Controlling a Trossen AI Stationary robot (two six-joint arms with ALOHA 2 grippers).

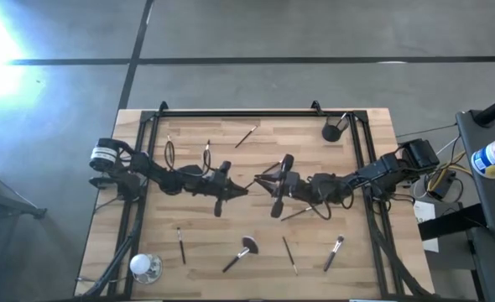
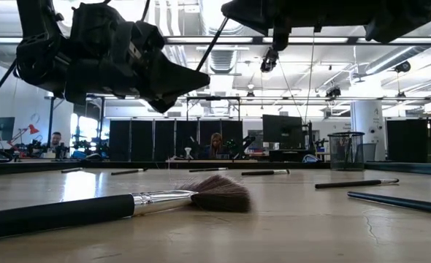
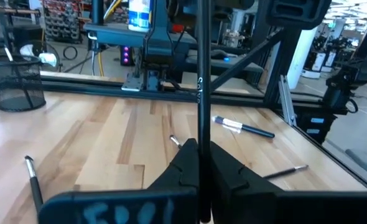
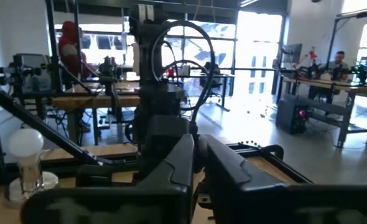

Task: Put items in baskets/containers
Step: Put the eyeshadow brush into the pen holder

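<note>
Left hand [image 1: 241, 190], mid-desk, is closed on a slim dark-handled brush [image 3: 202, 93], held upright in its wrist view; right hand [image 1: 264, 178], just beside it, is closed, its contents indeterminate. Remaining brushes lie scattered on the desk [image 1: 373, 252]; the black mesh cup [image 1: 331, 131] stands far right. Brushes appear light, stiff and slippery: best gripped mid-handle, away from soft bristles.
</note>
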